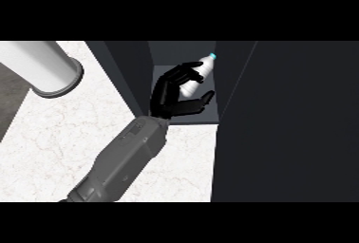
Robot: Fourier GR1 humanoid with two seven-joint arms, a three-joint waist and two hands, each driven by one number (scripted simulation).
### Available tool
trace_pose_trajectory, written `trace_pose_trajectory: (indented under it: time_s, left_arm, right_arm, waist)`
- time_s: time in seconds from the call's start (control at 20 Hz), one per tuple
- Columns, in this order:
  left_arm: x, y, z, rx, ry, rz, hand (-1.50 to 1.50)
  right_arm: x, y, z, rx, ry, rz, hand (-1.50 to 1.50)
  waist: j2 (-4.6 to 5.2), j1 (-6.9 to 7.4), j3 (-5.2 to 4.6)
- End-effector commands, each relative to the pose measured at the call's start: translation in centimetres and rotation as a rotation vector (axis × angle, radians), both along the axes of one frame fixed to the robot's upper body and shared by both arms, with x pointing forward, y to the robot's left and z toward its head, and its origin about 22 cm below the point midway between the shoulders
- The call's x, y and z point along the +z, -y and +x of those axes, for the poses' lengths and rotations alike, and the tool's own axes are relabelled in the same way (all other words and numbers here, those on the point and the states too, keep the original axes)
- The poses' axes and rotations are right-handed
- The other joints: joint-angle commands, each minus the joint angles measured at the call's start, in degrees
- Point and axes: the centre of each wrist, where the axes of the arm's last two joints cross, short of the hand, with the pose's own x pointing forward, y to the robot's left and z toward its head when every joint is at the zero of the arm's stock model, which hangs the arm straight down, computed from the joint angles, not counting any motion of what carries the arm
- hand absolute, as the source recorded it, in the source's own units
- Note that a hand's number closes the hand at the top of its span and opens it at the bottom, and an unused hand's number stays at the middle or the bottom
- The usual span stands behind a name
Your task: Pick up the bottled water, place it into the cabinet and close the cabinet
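Black against the dark grey interior, my hand reaches into the open cabinet, its fingers and thumb curled round the bottled water. The bottle is white with a blue cap, tilted so that the cap points up and to the right; it sits inside the cabinet's compartment, between my fingers and thumb, and much of its body is hidden behind my fingers. My grey forearm comes in from the lower edge and crosses the white marbled counter on a slant toward the opening. The cabinet's dark door stands open and fills the right side of the head view, its edge just beside my thumb. A dark side panel frames the compartment on the left. At upper left, a pale cylinder with a grey rim lies across the counter's corner, well apart from the cabinet. I cannot tell from this view which of my two arms this is.
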Motion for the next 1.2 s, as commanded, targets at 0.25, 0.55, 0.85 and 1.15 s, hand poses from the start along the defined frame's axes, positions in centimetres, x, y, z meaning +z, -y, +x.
trace_pose_trajectory:
  time_s: [0.25, 0.55, 0.85, 1.15]
  left_arm:
    - [-3.8, -0.5, -9.4, -0.104, -0.078, -0.080, -1.50]
    - [-4.9, -8.0, -14.5, 0.007, -0.093, -0.057, -1.50]
    - [-5.3, -13.2, -18.3, -0.027, -0.083, -0.077, -1.50]
    - [-4.8, -17.5, -21.3, -0.006, -0.033, -0.052, -1.50]
  right_arm:
    - [3.3, -0.7, -0.6, -0.061, 0.049, -0.038, -1.50]
    - [2.4, -0.5, -0.5, -0.053, 0.046, -0.062, -1.50]
    - [3.3, 0.0, 0.1, 0.267, 0.057, -0.205, 1.50]
    - [3.8, 0.0, 0.8, 0.468, 0.105, -0.299, 1.50]
  waist:
    - [-0.81, 2.66, 0.02]
    - [-0.57, 3.48, 0.08]
    - [-0.27, 4.45, -0.16]
    - [-0.67, 4.65, -0.27]
